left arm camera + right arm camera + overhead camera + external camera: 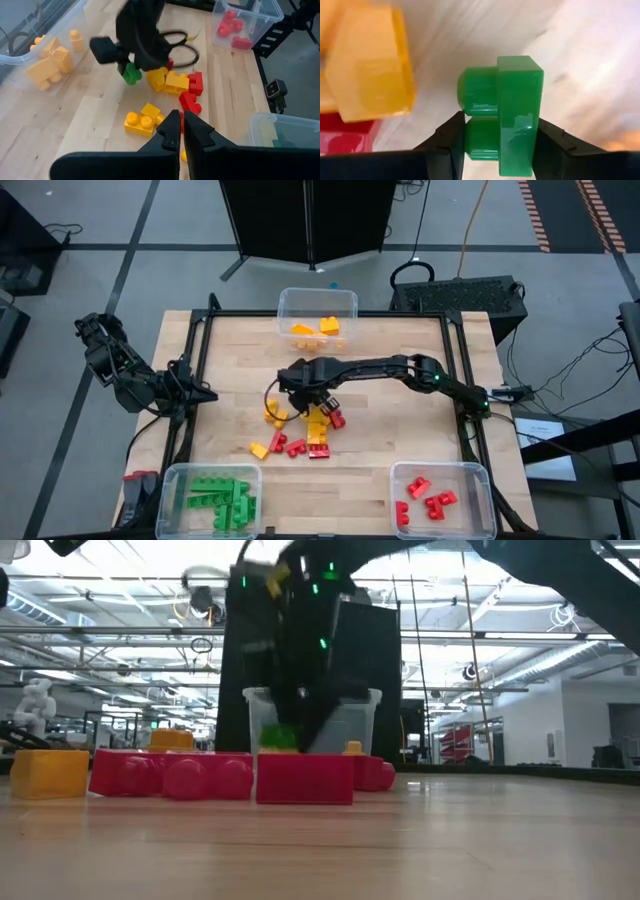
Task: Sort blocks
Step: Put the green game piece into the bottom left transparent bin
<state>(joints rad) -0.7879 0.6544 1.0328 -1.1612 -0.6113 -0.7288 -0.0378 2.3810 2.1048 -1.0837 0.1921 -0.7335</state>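
Loose red and yellow-orange blocks lie in a pile at the table's middle; they also show in the left wrist view as the pile and in the low view as red blocks. My right gripper reaches in from the right, stands over the pile's far side and is shut on a green block. The left wrist view shows that green block below the dark gripper. My left gripper waits shut at the table's left edge, touching nothing. My right gripper pinches the green block between its two fingers, one on each of two opposite sides. The fingers come from above, pointing down. The block's studs face sideways. It hangs low by the pile; whether it touches the table, I cannot tell.
Three clear bins stand on the table: one at the far edge with yellow-orange blocks, one at the near left corner with green blocks, one at the near right corner with red blocks. Bare wood lies between the pile and the bins.
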